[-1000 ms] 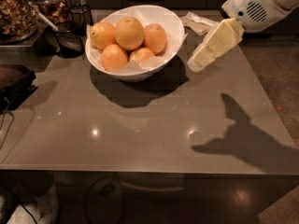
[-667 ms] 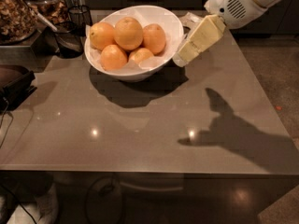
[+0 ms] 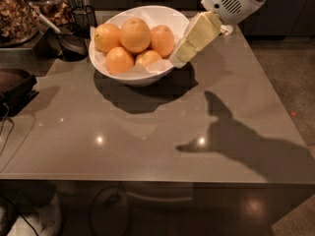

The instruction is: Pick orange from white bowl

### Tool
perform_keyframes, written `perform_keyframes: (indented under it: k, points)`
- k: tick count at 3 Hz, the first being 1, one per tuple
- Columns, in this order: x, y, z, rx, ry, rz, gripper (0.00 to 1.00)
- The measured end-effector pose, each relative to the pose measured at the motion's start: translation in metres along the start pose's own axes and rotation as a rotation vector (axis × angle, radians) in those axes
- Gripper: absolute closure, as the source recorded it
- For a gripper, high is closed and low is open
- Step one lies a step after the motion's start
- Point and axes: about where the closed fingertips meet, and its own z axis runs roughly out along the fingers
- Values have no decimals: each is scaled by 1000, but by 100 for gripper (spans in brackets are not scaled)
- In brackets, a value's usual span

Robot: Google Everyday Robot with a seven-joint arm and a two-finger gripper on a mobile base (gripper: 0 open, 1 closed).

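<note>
Claw (image 3: pixel 180 58) hangs tilted over the right rim of the white bowl (image 3: pixel 138 78), its tip just beside the right-hand fruit. Seen side-on, I cannot tell whether it is open or closed, and nothing shows in its hold.

The orange (image 3: pixel 135 34), the largest of five, sits on top of the pile toward the back of the bowl, resting on its neighbours with its upper half clear. It looks firm and fairly heavy for its size, with a smooth, slightly slick peel. Being round, it would likely squirt out of an off-centre pinch. The best hold is probably from above, across its widest part, with a moderate squeeze so the peel is not bruised.

The smaller oranges (image 3: pixel 119 59) crowd it closely, so the pile may shift as it lifts. The bowl stands toward the back of the grey tabletop (image 3: pixel 147 141).
</note>
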Motion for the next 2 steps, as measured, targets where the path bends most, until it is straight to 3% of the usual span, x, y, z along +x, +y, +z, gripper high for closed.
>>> perform_keyframes:
  k: [2]
  points:
    - [-52,-24,45,-51,-146,-101,0]
